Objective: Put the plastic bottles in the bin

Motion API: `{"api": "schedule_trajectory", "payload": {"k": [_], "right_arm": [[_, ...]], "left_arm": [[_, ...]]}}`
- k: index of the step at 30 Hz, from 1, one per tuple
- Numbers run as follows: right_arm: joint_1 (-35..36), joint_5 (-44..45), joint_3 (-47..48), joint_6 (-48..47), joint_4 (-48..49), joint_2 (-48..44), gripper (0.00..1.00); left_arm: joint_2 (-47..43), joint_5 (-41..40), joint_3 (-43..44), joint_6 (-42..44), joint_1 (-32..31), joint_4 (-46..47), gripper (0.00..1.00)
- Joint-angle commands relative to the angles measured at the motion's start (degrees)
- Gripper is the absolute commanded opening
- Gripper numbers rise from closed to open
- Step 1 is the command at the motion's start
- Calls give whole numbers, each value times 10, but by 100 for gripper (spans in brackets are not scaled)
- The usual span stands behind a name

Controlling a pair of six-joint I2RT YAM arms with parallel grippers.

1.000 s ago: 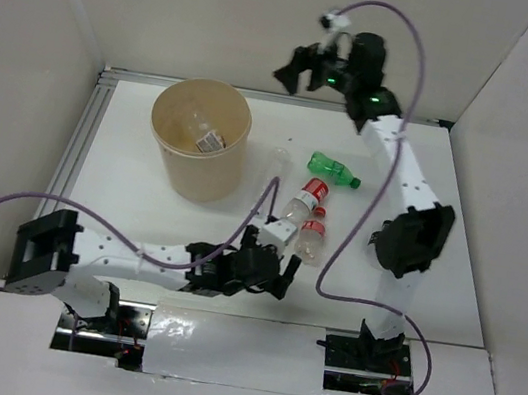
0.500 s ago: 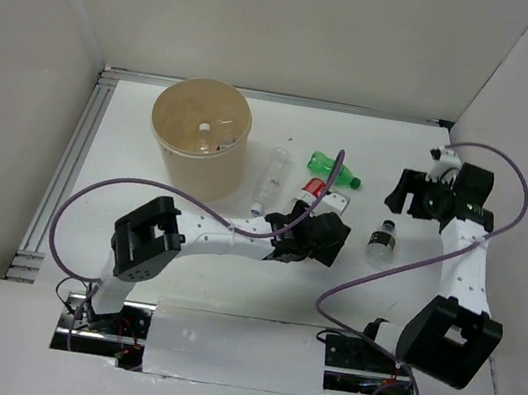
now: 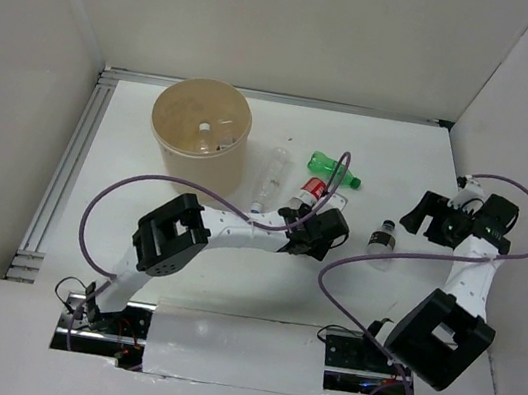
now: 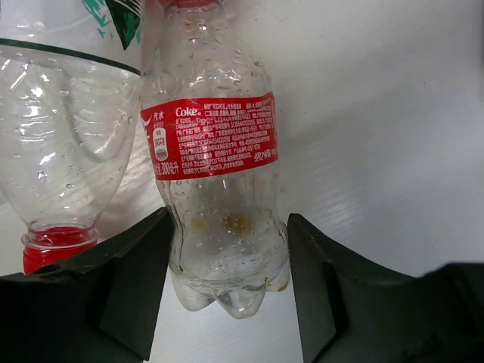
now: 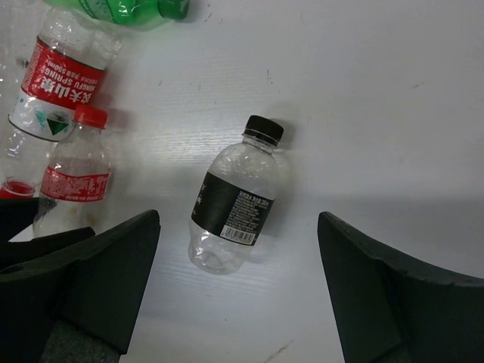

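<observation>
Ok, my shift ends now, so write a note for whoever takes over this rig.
Left gripper: shut on the Coke bottle, which lies on the table.
Right gripper: open above the black-capped bottle.
Bin: at back left, seemingly some bottle inside.
Left to do: five bottles on the table, also the green bottle, clear bottle and red-labelled water bottle.

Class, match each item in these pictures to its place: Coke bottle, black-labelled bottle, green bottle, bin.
Items
1. Coke bottle
2. black-labelled bottle
3. green bottle
4. bin

Places
A. standing upright at the far left of the table
B. lying alone in front of the open right gripper
C. between the fingers of the left gripper
D. lying on its side, beyond the Coke bottle as seen from the arm bases

Pairs: 1-C, 2-B, 3-D, 4-A
</observation>
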Motion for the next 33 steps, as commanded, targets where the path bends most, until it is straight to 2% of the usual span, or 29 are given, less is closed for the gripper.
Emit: {"api": "schedule_trajectory", "payload": {"k": [1,2,4,7,8,11,14,15,20,21,25,26,27,29,30,33], "right_arm": [[-2,-37,3,-20,-18,18,92],[-2,-46,3,-27,-18,26,92],[-2,-51,10,-27,-25,33,92],[-2,-61,10,-49,-38,45,87],[-2,-62,10,-49,-43,50,81],[-2,-74,4,-63,-59,82,75],[10,-67,10,-58,-59,98,78],[10,-62,10,-53,-59,105,83],[17,-55,17,-48,-54,118,88],[24,-48,17,-48,-54,124,88],[37,-33,44,-48,-62,147,93],[49,-19,54,-42,-62,158,94],[49,-19,54,-42,-62,158,95],[54,-1,60,-29,-69,166,95],[61,10,60,-24,-69,166,95],[79,44,60,-6,-55,171,97]], "left_arm": [[-32,27,-5,7,-4,23,36],[-46,34,-12,14,-4,32,27],[-80,34,-12,31,-10,32,22],[-177,21,-25,60,-15,50,21],[-223,11,-25,66,-15,50,21],[-304,-22,-25,71,30,50,21],[-362,-35,-38,71,87,51,22],[-393,-47,-43,76,100,57,22],[-455,-78,-66,100,194,62,25],[-460,-78,-74,100,231,62,28],[-450,-44,-97,96,315,33,35],[-443,-38,-114,91,337,26,45],[-443,-38,-114,91,346,26,45],[-443,-30,-128,84,360,19,64],[-443,-24,-135,84,365,19,80],[-443,-14,-136,84,383,14,97]]}}
